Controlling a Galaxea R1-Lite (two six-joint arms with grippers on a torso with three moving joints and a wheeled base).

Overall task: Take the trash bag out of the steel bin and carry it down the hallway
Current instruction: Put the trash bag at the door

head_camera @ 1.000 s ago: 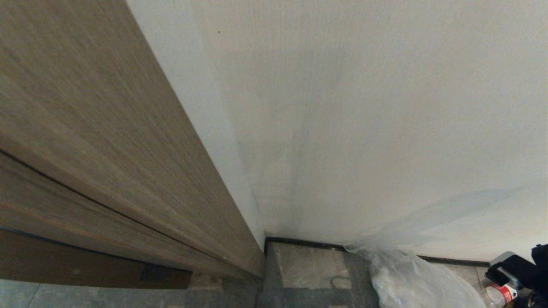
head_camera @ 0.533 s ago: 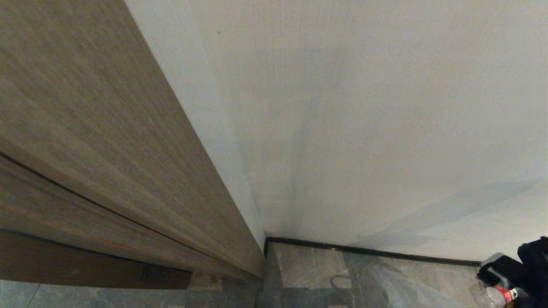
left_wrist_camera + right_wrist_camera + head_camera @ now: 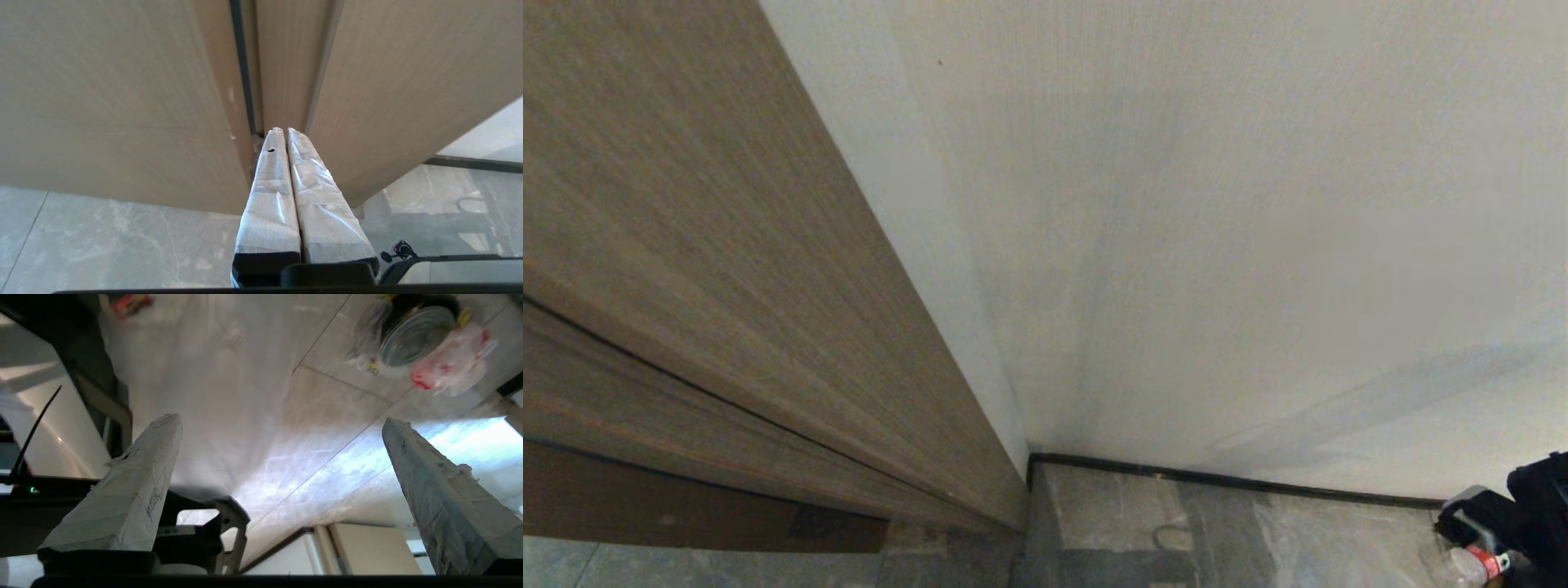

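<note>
The head view faces a corner where a brown wood-grain door panel (image 3: 727, 310) fills the left of the frame and a plain white wall (image 3: 1258, 245) fills the right, with a thin black baseboard (image 3: 1225, 480) along its foot and grey marbled floor tiles (image 3: 1119, 523) below. At the lower right edge of that frame the black right gripper (image 3: 1515, 518) shows beside a clear plastic bottle with a red label (image 3: 1474, 563). In the right wrist view the right gripper (image 3: 282, 424) has its two tape-wrapped fingers (image 3: 135, 486) spread wide apart with nothing between them. Across the centre and upper left of that frame a thin, clear, wrinkly trash bag (image 3: 212, 388) lies spread on the floor. At the upper right a round clear container with red-printed plastic wrap (image 3: 421, 343) lies on the tiles. In the left wrist view the left gripper (image 3: 284, 130) has its wrapped fingers (image 3: 269, 196) pressed together, empty, pointing at the wooden panel.
</note>
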